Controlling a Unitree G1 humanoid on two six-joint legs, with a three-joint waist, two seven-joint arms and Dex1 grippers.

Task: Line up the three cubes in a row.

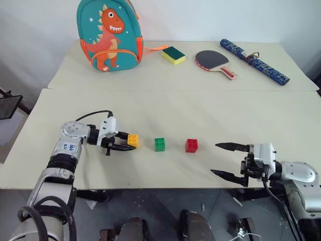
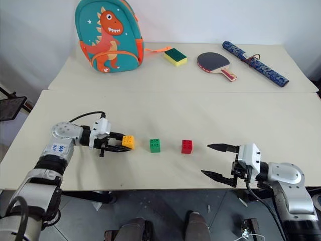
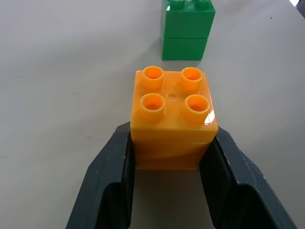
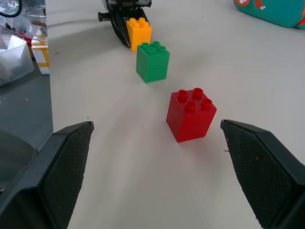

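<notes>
Left gripper [image 1: 126, 144] clamping the orange brick [image 1: 133, 140] between both fingers, brick sitting on the worktop [image 1: 165, 108] at the left end. Green brick [image 1: 160, 144] standing just beside it, not touching. Red brick [image 1: 191, 145] sitting further right, roughly in line with the other two. Right gripper [image 1: 228, 160] hanging low over the worktop's front edge with fingers spread wide, gripping nothing, pointing toward the red brick, well apart from it.

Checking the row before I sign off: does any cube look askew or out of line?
No. The red cube sits square with the green cube. The orange cube, gripped by the left gripper, stands upright in line.
</notes>
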